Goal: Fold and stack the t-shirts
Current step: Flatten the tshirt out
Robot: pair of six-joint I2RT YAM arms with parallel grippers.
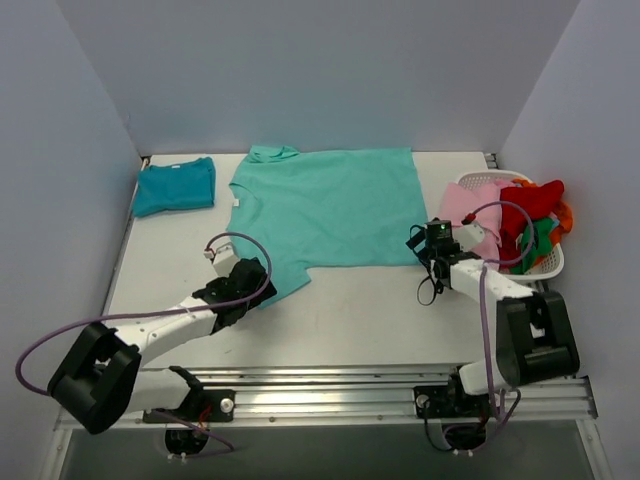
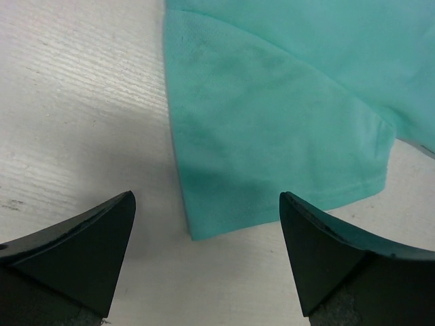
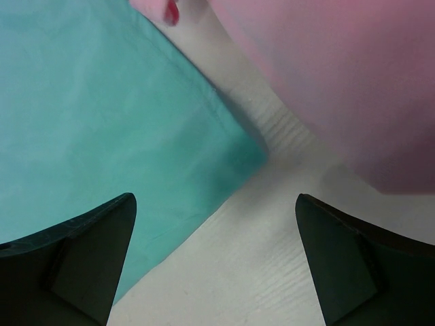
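Note:
A light turquoise t-shirt (image 1: 325,205) lies spread flat across the back middle of the table, collar toward the left. A darker teal-blue t-shirt (image 1: 175,186) sits folded at the back left. My left gripper (image 1: 245,278) hovers open at the near sleeve; in the left wrist view the sleeve's corner (image 2: 272,122) lies just ahead of the left gripper (image 2: 206,204), between its fingers' line. My right gripper (image 1: 426,243) stands open over the shirt's near right corner (image 3: 102,115). Bare table shows between the right gripper (image 3: 214,200) fingers.
A white basket (image 1: 548,266) at the right edge holds pink (image 1: 468,208), red and green garments. The pink garment (image 3: 340,75) hangs close to my right gripper. White table (image 1: 350,320) runs along the front; grey walls enclose three sides.

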